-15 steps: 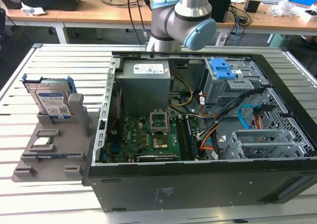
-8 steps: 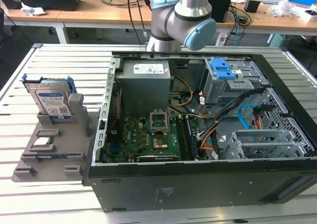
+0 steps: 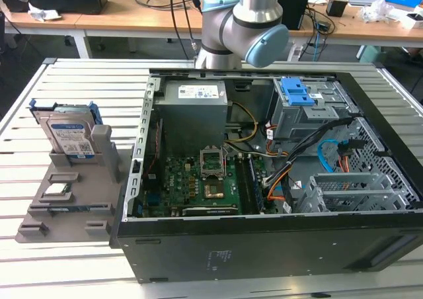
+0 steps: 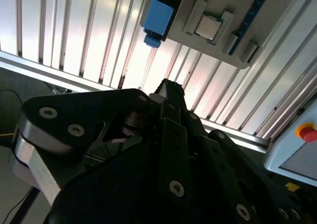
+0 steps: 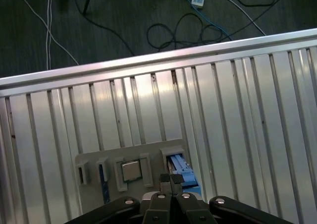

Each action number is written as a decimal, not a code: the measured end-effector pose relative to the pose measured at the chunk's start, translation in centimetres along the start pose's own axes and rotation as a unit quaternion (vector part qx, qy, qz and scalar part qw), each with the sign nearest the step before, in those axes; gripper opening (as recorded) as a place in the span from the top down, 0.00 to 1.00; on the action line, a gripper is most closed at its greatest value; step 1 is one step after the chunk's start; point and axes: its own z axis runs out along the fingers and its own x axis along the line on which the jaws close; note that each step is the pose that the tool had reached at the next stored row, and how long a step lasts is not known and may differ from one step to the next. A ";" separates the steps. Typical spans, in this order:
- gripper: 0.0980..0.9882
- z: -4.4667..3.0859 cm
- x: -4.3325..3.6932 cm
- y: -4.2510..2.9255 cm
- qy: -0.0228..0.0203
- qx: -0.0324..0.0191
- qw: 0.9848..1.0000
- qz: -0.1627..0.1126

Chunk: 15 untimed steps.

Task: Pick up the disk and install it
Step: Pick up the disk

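Black jointed links of the pincer (image 5: 171, 178) lie nearest the lens in both wrist views. Its fingertips (image 4: 171, 92) meet, clenched with nothing between them, and it hangs well above the desk.

Task item: the flat rectangular silver metal disk (image 3: 69, 137), with a white label carrying a blue band and blue plastic rails along its edges. It stands upright on edge in a slot of the grey plastic holder tray (image 3: 73, 214), at the exterior view's left, untouched. In the first wrist view its blue rail (image 5: 182, 174) is seen past the fingertips.

In the same tray, near the disk, the small square silver processor chip (image 3: 56, 192) lies flat in its own recess. The tray rests on the ribbed aluminium desk (image 3: 86, 81).

At the exterior view's right, just beside the tray, lies the open black computer case (image 3: 264, 249). It holds the green motherboard (image 3: 198, 180), the grey metal power-supply box (image 3: 195, 110) and a blue-latched drive bay (image 3: 295, 92). The grey-and-blue robot arm (image 3: 244, 28) rises behind the case.
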 end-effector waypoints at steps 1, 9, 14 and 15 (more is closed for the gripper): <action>0.99 0.00 0.00 0.00 0.000 0.000 1.000 0.000; 0.58 0.00 0.00 0.00 0.000 0.000 1.000 -0.002; 0.50 0.00 0.00 0.00 0.000 0.000 1.000 -0.003; 0.50 0.00 -0.01 -0.01 0.000 0.000 1.000 -0.003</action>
